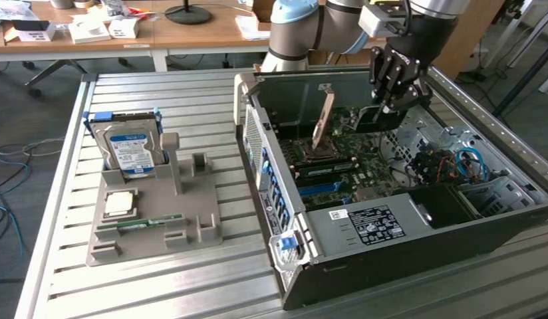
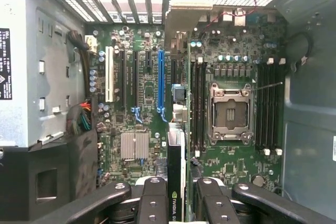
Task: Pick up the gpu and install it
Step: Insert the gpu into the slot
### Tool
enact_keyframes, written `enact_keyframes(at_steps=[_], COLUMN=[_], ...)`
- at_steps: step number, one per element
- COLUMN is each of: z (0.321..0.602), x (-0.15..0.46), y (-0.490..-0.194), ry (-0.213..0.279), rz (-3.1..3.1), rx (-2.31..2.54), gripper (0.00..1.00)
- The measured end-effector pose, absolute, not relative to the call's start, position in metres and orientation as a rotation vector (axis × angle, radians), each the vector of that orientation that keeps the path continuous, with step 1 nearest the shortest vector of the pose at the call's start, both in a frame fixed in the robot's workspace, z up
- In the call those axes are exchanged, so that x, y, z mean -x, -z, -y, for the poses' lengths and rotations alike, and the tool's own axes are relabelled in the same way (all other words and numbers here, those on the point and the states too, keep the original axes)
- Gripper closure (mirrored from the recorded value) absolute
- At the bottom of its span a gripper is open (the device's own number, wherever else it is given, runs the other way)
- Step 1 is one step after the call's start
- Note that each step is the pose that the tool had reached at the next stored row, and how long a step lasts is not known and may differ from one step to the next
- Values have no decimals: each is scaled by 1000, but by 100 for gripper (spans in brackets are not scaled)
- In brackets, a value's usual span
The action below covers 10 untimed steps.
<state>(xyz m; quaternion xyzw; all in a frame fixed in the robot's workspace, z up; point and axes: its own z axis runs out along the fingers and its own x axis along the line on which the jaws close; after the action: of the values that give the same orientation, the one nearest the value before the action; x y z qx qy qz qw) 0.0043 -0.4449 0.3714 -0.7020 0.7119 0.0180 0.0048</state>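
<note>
The arm reaches from the far side down into the open computer case [image 1: 390, 272], its claw [image 2: 177, 195] facing the motherboard [image 2: 231, 169] and clamped on the gpu [image 2: 176, 156]. The card shows edge-on, its gripped end hidden between the fingers [image 2: 152, 203]; whether it touches a slot is unclear.

Arm [image 1: 300, 30] comes in from the top of the exterior view, pale grey-blue joints bunched together up there. Wrist [image 1: 431, 23] is black and angled down toward the exterior view's left, so the pincer [image 1: 395, 100] points nearly straight down with a slight tilt. Wrist view: two black fingers [image 2: 153, 200] run parallel, with their link arms splayed out to either side. Jaws are drawn in to a narrow gap and clamped on the gpu [image 2: 176, 177], which sits edge-on between them.
</note>
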Motion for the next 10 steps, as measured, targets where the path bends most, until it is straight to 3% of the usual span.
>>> enact_keyframes(at_steps=[10], z=[445], x=[-4], y=[-363], ry=[-56], rz=[-2230], rx=[2199], gripper=[74])
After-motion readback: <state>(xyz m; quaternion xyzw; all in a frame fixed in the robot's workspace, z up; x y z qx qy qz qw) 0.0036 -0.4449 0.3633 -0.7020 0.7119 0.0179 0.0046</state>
